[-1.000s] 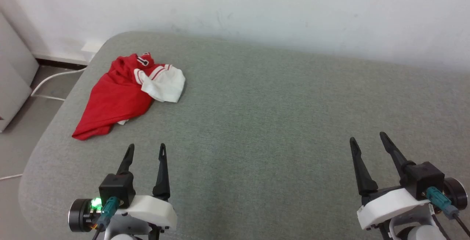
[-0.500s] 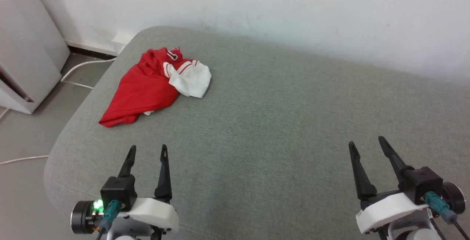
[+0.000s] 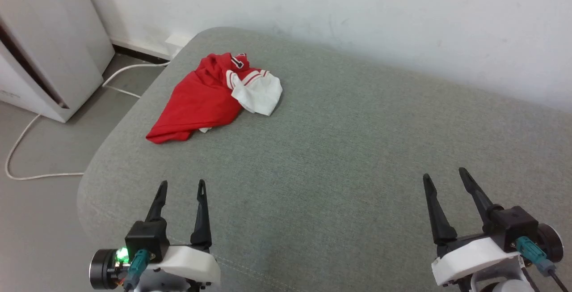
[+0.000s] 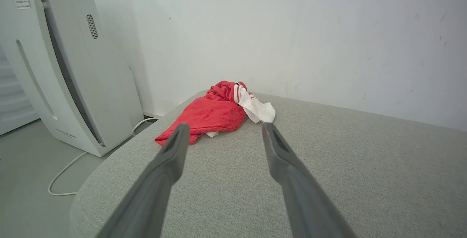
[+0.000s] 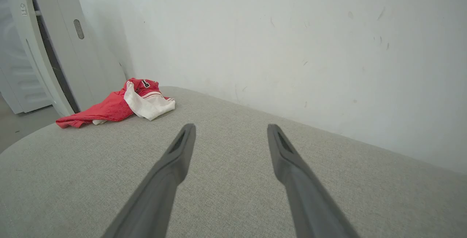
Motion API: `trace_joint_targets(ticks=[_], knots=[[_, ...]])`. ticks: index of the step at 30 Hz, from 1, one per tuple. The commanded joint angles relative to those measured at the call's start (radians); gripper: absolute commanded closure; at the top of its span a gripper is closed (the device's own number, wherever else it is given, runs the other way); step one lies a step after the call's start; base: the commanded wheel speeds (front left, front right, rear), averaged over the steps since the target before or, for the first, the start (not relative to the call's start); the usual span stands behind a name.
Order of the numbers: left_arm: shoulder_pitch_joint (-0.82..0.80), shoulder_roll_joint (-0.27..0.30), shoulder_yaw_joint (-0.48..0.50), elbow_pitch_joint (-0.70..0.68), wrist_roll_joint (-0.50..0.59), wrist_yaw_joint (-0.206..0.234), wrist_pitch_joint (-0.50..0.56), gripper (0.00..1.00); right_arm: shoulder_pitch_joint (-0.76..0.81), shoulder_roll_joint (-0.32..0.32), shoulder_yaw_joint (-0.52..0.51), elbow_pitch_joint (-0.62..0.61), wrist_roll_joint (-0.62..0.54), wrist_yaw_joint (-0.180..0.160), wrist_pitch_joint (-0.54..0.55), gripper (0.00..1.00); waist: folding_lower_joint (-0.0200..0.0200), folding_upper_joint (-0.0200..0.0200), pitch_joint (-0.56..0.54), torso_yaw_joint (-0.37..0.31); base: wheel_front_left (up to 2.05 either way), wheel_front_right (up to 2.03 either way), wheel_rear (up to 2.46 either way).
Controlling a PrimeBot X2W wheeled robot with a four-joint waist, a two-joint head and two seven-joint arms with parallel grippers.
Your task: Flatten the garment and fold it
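Left claw [image 3: 182, 184] and right claw [image 3: 443, 175] hover released, fingers spread, at the frame's lower corners over the grey cushion [image 3: 339, 149]; the garment [image 3: 201, 102] (crumpled, white sleeve on top) lies upper left, well apart

The garment [image 3: 201, 102] is soft, matt cloth, red with a white sleeve, and creased all over. The cushion [image 3: 339, 162] under it has a coarse grey woven cover, also matt. The left gripper [image 3: 182, 183] and right gripper [image 3: 444, 173] have matt dark plastic fingers on smooth white plastic bodies. The wall [image 3: 357, 10] is matt white paint, scuffed. The appliance [image 4: 65, 66] is smooth white plastic.
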Motion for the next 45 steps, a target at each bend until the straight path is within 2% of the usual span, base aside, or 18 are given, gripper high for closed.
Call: trace_joint_targets(ticks=[1, 30, 45], knots=[[0.007, -0.004, -0.005, 0.006, -0.008, 0.008, -0.009, 0.0, 0.01, 0.002, 0.004, 0.005, 0.007, -0.002, -0.013, 0.0, 0.0, -0.0001, 0.0, 0.013, 0.0, 0.0, 0.0], [0.018, -0.005, -0.03, 0.028, -0.028, 0.031, -0.067, 0.0, 0.025, 0.003, 0.021, 0.036, 0.031, -0.002, -0.071, 0.0, 0.0, -0.0001, -0.004, 0.141, 0.0, 0.0, 0.0], [0.011, -0.005, -0.039, 0.017, -0.052, 0.026, -0.067, 0.0, 0.02, 0.003, 0.02, 0.032, 0.016, -0.002, -0.071, 0.0, 0.0, -0.0001, 0.026, 0.137, 0.0, 0.0, 0.0]])
